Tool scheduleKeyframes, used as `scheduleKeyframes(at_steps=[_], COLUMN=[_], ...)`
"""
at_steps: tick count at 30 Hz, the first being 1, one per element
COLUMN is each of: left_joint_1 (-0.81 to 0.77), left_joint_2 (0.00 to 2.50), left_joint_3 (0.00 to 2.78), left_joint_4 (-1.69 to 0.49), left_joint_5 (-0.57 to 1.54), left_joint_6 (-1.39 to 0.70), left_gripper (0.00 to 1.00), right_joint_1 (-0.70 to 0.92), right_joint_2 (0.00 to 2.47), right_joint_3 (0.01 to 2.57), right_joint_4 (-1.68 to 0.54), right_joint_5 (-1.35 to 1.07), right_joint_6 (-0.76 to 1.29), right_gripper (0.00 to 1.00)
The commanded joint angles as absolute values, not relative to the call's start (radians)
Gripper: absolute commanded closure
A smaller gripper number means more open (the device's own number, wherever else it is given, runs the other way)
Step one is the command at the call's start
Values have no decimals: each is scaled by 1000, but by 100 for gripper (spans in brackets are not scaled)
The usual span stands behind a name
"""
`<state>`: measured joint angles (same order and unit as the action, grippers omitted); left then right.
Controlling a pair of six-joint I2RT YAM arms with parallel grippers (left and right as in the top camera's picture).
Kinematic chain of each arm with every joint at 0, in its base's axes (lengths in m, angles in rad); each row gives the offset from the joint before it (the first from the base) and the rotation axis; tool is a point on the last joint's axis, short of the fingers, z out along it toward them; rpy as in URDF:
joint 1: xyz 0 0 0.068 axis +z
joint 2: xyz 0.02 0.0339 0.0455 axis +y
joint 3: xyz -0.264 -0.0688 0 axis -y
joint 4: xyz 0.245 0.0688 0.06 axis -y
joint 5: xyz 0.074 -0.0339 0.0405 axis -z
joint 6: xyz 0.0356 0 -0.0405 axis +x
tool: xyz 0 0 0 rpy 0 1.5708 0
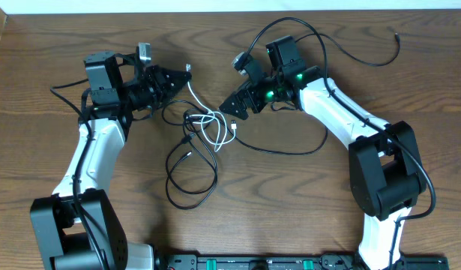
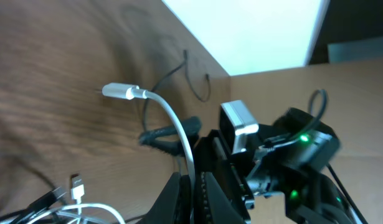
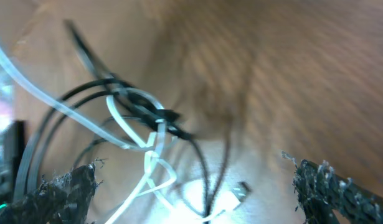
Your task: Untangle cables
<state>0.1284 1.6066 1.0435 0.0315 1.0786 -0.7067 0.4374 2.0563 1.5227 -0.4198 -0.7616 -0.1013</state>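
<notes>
Left gripper (image 1: 181, 73) pinched on white cord (image 2: 177, 124) near plug end. Right gripper (image 1: 234, 107) spread wide, empty, beside knot. I see black cord (image 1: 215, 174) looped mid-table (image 1: 290, 217), tangled with white one.

On my feed, the white cord (image 1: 196, 94) ended in a silvery plug (image 2: 119, 92) and the black cord (image 1: 187, 208) was plain. The table (image 1: 290, 210) was brown with streaky wood grain. The left arm (image 1: 91, 154) and right arm (image 1: 331, 105) had white shells and black joints, and the right one glowed green.
</notes>
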Motion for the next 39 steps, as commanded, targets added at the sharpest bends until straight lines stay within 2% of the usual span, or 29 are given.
scheduleKeyframes(at_steps=[1, 3, 7, 10, 14, 16, 17, 19, 22, 25, 30, 36, 38, 39], left_joint_1=[128, 128, 128, 128, 127, 127, 126, 124, 124, 123, 123, 123, 123, 123], left_joint_2=[1601, 1601, 1601, 1601, 1601, 1601, 1601, 1601, 1601, 1601, 1601, 1601, 1601, 1601], left_joint_3=[1059, 1059, 1059, 1058, 1056, 1056, 1056, 1055, 1055, 1055, 1055, 1055, 1055, 1055], left_joint_4=[56, 57, 57, 52, 29, -17, -49, -80, -120, -157, -179, -179, -179, -178], left_joint_5=[1140, 1130, 1129, 1132, 1142, 1148, 1180, 1219, 1231, 1230, 1204, 1203, 1203, 1203], left_joint_6=[-696, -695, -685, -665, -576, -500, -413, -321, -246, -216, -191, -191, -191, -191], left_gripper=[93, 93, 93, 93, 93, 93, 93, 93, 93, 93, 93, 93, 93, 93], right_joint_1=[444, 444, 444, 445, 455, 467, 475, 485, 497, 514, 555, 589, 591, 590], right_joint_2=[2053, 2053, 2053, 2053, 2053, 2053, 2053, 2053, 2053, 2054, 2054, 2054, 2054, 2054], right_joint_3=[1523, 1523, 1523, 1523, 1523, 1523, 1523, 1523, 1523, 1523, 1523, 1522, 1522, 1522], right_joint_4=[-420, -422, -406, -422, -486, -516, -530, -532, -532, -547, -638, -656, -666, -671], right_joint_5=[-948, -960, -950, -949, -949, -949, -950, -949, -948, -912, -645, -490, -447, -437], right_joint_6=[-109, -102, -15, 40, 40, 40, 41, 41, 87, 143, 191, 202, 217, 216], right_gripper=[5, 13, 36, 47, 71, 71, 66, 61, 61, 65, 74, 76, 73, 68])
